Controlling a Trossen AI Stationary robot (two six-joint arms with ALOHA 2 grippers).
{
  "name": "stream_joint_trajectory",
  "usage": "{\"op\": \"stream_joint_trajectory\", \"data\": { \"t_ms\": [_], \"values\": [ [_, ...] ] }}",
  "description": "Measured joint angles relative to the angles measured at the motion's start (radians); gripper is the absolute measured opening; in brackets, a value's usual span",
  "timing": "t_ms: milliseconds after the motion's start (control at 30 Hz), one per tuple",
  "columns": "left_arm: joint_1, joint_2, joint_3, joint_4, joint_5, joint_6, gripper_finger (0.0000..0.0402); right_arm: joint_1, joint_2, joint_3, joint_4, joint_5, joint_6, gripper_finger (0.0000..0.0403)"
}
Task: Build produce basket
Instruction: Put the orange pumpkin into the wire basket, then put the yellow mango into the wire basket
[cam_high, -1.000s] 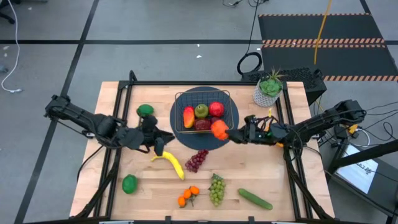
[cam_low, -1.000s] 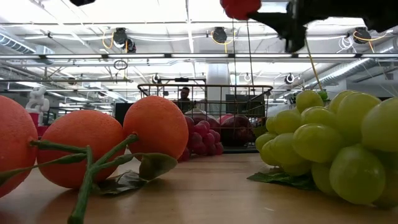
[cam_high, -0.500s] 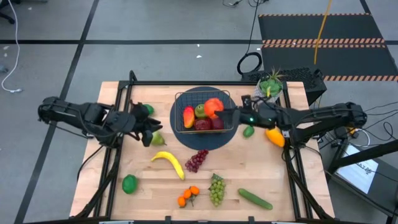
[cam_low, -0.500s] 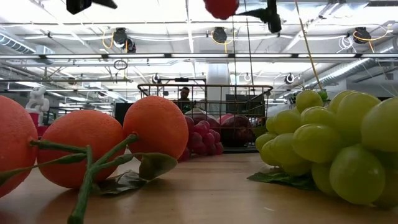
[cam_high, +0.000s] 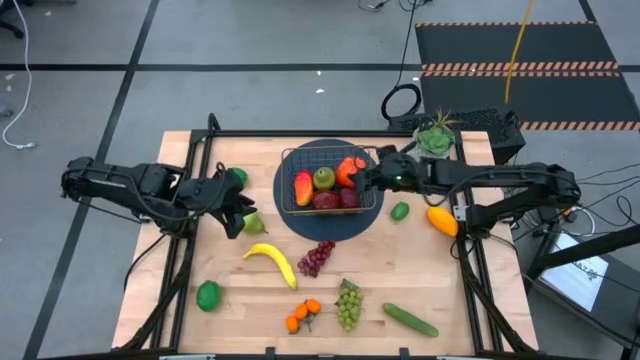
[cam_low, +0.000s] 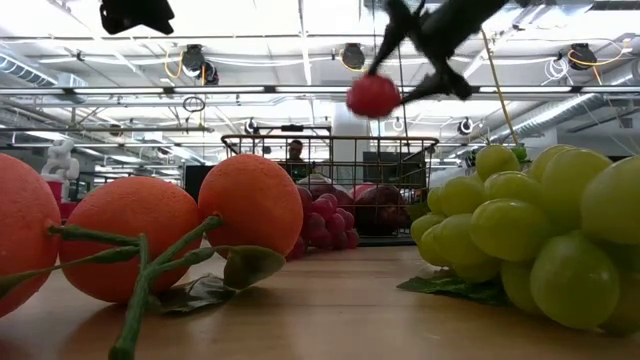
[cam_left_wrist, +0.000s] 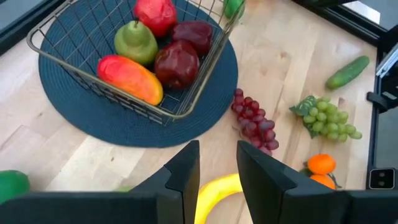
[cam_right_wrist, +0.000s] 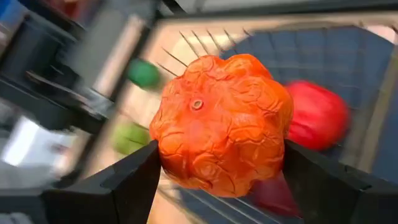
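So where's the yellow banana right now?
In the high view the banana lies on the table's left half, below the left pincer, left of the purple grapes and outside the basket.

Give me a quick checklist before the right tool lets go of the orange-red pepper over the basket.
1. Grip: right tool holds the orange-red pepper between both fingers. Ok.
2. Position: in the high view the pepper sits over the basket, inside its right rim. Ok.
3. Height: in the low view the pepper hangs above the basket's top edge. A lower release looks safer. Not ok.
4. Landing room: mango, pear and apples already fill much of the basket; the free spot beneath is hidden. Cannot tell.
5. Other arm: left tool is off to the left, above the banana, clear of the basket. Ok.
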Motion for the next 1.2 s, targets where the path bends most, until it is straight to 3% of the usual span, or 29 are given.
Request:
{"op": "stream_joint_trajectory", "data": {
  "t_ms": [200, 500, 600, 867, 1033, 1200],
  "values": [
    [-0.001, 0.000, 0.000, 0.005, 0.001, -0.022, 0.0106, -0.045, 0.080, -0.014, -0.001, -0.081, -0.095, 0.0302],
    [-0.003, 0.001, 0.000, 0.013, 0.006, -0.050, 0.0106, -0.084, 0.118, -0.014, -0.019, -0.091, -0.153, 0.0303],
    [0.008, 0.001, 0.000, 0.012, 0.007, -0.051, 0.0106, -0.088, 0.092, -0.015, -0.046, -0.117, -0.201, 0.0315],
    [0.095, 0.001, 0.000, 0.008, 0.006, -0.029, 0.0106, -0.089, -0.011, -0.016, -0.154, -0.146, -0.245, 0.0394],
    [0.184, 0.000, 0.000, 0.018, 0.034, -0.019, 0.0106, -0.103, -0.095, -0.015, -0.212, -0.168, -0.221, 0.0393],
    [0.282, 0.000, 0.000, 0.017, 0.103, 0.040, 0.0106, -0.133, -0.158, -0.014, -0.451, -0.173, -0.158, 0.0392]
  ]
}}
